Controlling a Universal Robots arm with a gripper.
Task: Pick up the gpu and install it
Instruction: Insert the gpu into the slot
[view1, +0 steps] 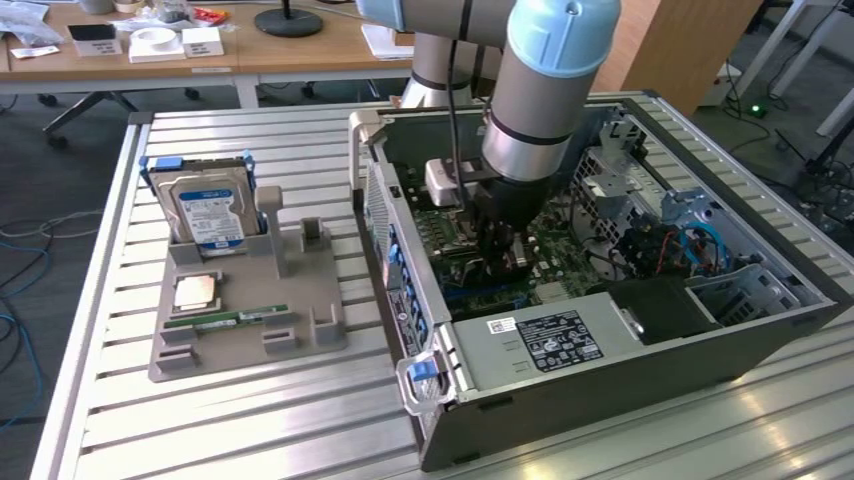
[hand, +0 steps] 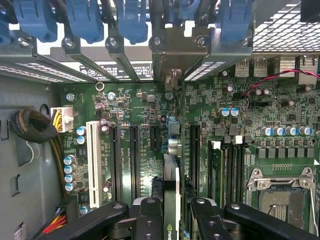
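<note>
Exterior view: arm reaches down into the open PC case (view1: 641, 330) lying on the bench (view1: 240, 420). The tool (view1: 505, 250) is low over the motherboard (view1: 467, 285), near the case's middle. At the exterior view's left a grey tray (view1: 240, 340) carries a hard drive (view1: 203, 205), a CPU (view1: 196, 291) and a RAM stick (view1: 240, 318). The tray's upright card stand looks vacant.

Wrist view: tool (hand: 175, 215) is clenched on the gpu (hand: 171, 200), which is seen edge-on, thin, with a green board edge between the black fingers (hand: 150, 215). The card hangs upright just above the motherboard (hand: 150, 125), roughly in line with the dark slots (hand: 135, 160) beside the white slot (hand: 92, 155). Whether its edge touches a slot I cannot tell. Rear bracket openings and blue latches (hand: 85, 20) lie at the far end.

Handling, judged: light, stiff, thin board; fragile components and edge contacts. Faces are smooth and could slip under insertion force. Best held across the upper edge near mid-length, as now, squeezing flat board rather than parts, keeping it square to the slot.
</note>
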